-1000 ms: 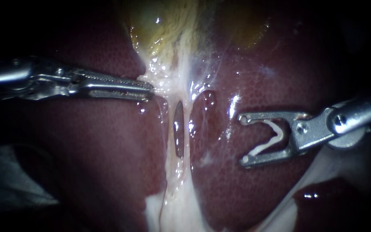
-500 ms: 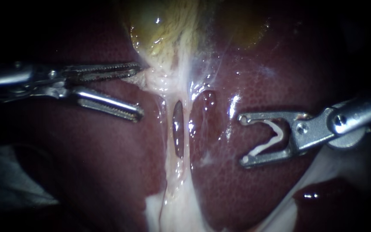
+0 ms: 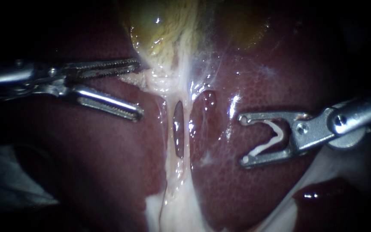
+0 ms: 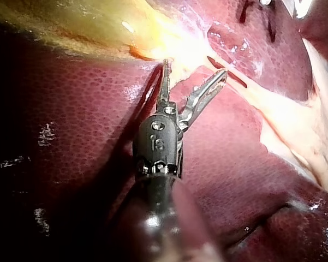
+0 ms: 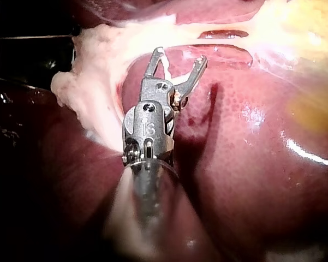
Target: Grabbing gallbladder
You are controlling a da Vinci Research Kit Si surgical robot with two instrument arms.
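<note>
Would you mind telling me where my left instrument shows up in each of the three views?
Endoscope view: the left instrument enters from the left, jaws open beside pale tissue below the gallbladder.
Left wrist view: its own instrument, open jaws at the gallbladder's edge.
Right wrist view: absent; only the right instrument, jaws on a white clip.
Shared landmark: the yellowish gallbladder.

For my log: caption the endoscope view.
Left instrument, jaws open, beside the gallbladder; right instrument holds a clip over the liver.
</note>
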